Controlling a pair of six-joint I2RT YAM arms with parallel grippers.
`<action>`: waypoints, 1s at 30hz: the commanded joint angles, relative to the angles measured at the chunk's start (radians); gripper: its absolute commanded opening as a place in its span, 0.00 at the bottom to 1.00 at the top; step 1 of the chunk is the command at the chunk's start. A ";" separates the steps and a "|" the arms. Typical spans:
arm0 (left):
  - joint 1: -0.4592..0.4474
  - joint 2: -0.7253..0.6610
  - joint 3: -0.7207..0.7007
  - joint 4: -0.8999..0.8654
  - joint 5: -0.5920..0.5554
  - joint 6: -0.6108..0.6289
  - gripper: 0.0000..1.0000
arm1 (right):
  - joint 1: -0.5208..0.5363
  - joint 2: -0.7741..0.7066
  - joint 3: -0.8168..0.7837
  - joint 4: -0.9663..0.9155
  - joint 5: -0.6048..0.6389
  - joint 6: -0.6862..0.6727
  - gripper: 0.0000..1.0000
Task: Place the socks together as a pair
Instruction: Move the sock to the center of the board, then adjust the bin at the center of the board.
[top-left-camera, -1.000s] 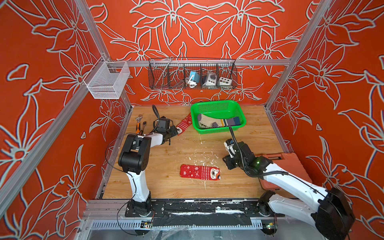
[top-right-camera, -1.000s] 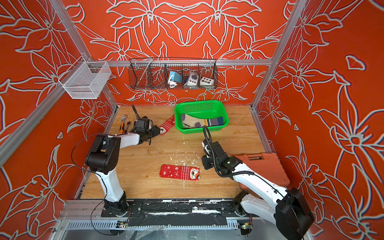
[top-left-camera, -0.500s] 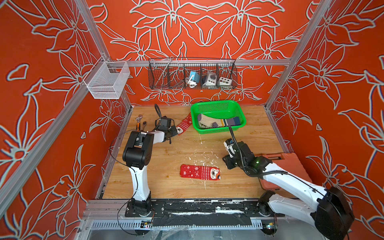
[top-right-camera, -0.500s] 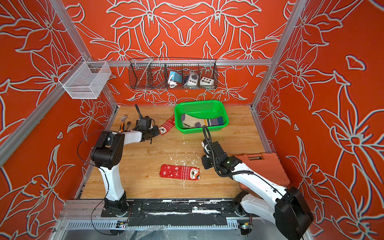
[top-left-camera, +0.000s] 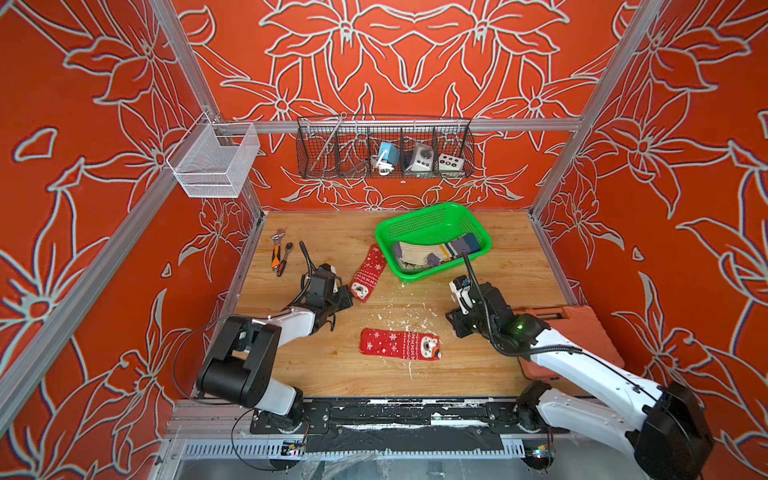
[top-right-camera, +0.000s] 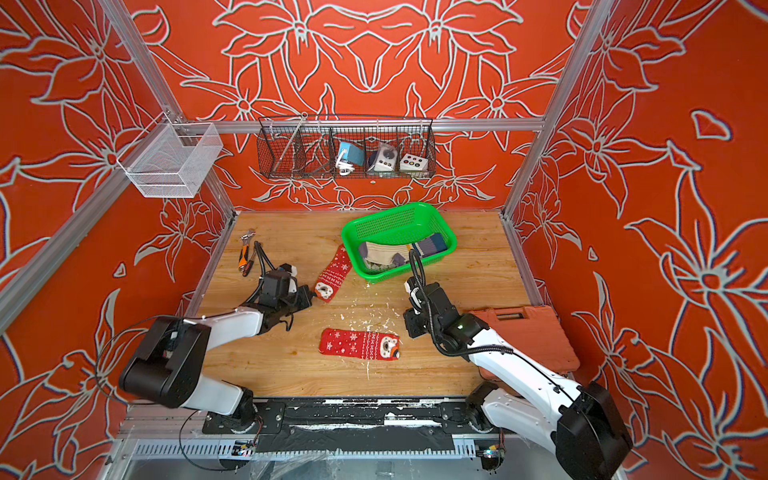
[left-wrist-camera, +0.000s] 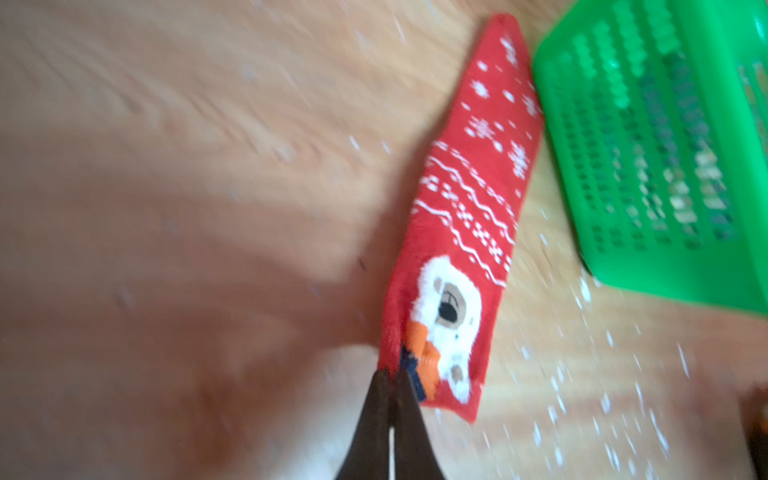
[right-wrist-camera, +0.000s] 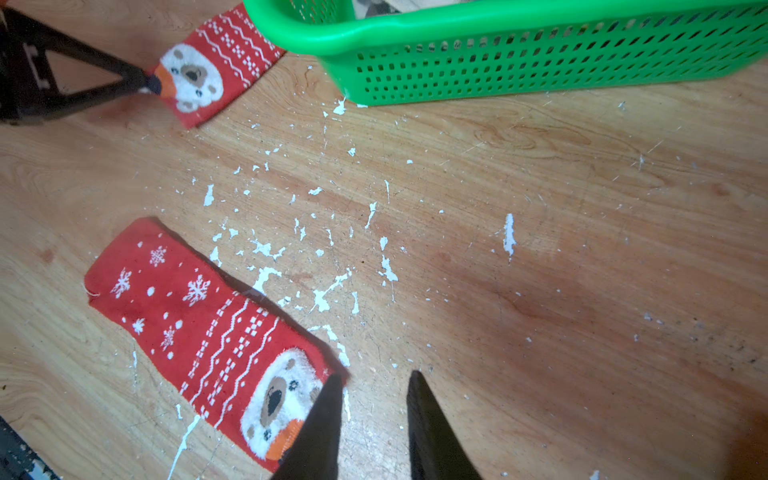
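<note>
Two red snowflake socks lie on the wooden table. One sock (top-left-camera: 368, 270) (top-right-camera: 333, 272) (left-wrist-camera: 478, 187) sits beside the green basket (top-left-camera: 432, 216) (top-right-camera: 395, 218). My left gripper (top-left-camera: 348, 296) (top-right-camera: 310, 293) (left-wrist-camera: 390, 376) (right-wrist-camera: 149, 85) is shut on the corner of its bear-face end. The other sock (top-left-camera: 397, 344) (top-right-camera: 357, 344) (right-wrist-camera: 199, 324) lies flat at the front middle. My right gripper (top-left-camera: 453, 328) (top-right-camera: 410, 328) (right-wrist-camera: 376, 378) stands open just beside that sock's bear end, with nothing between its fingers. More socks (top-left-camera: 436, 251) (top-right-camera: 401, 251), cream and blue striped, lie in the basket.
Hand tools (top-left-camera: 279, 253) lie at the back left of the table. An orange tool case (top-left-camera: 569, 332) sits under my right arm. A wire rack (top-left-camera: 384, 147) and a white mesh bin (top-left-camera: 212, 162) hang on the walls. White flecks (right-wrist-camera: 324, 291) litter the table's middle.
My left gripper has closed on the end of the sock by the basket and drawn it a little toward the front. The right arm and the front sock have stayed put.
</note>
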 joint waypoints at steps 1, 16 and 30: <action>-0.060 -0.103 -0.043 0.009 0.015 -0.041 0.00 | -0.004 -0.017 -0.014 0.001 0.005 0.015 0.29; -0.062 -0.173 -0.061 -0.007 0.006 -0.043 0.00 | -0.009 0.408 0.276 0.003 -0.110 0.029 0.29; -0.068 -0.375 -0.182 -0.040 0.062 -0.062 0.00 | 0.009 0.741 0.661 -0.042 -0.120 0.006 0.29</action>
